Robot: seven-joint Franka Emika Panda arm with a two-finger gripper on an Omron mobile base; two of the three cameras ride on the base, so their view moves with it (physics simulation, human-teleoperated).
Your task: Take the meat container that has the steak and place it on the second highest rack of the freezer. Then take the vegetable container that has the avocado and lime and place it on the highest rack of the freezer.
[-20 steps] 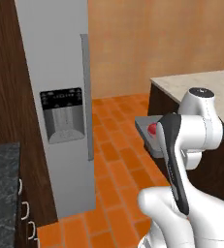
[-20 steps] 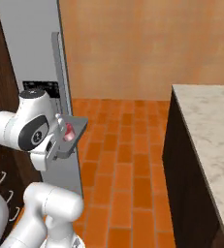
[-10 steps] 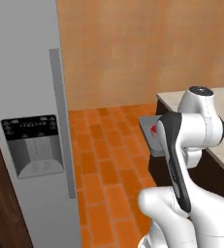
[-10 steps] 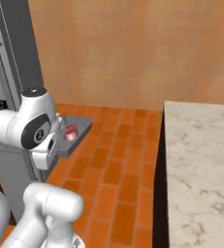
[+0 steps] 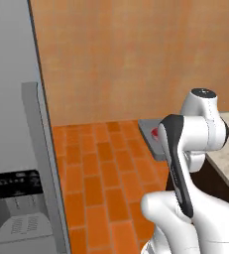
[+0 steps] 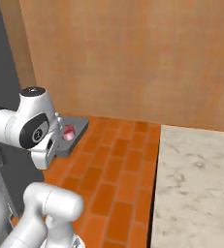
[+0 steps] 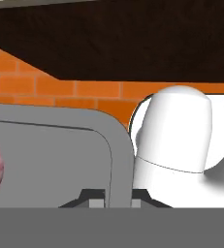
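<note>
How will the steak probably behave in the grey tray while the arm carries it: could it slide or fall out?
The steak is much smaller than the meat container, so it could slide if tilted. The raised rim seen in the hand view would probably stop it. The gripper pinches only one wall, so the tray may sag or swing.

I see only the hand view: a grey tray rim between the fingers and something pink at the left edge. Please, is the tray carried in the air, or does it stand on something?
Observer: It is in the air. In the right base view the meat container hangs over the brick floor, held out from the arm.
Operator: And the pink thing, is it the steak?
Observer: Yes, the steak lies in the tray, a small red piece near the arm's side.
Operator: Is the freezer near?
Observer: In the left base view the freezer stands at the left, its door open, with the tray off to its right.
</note>
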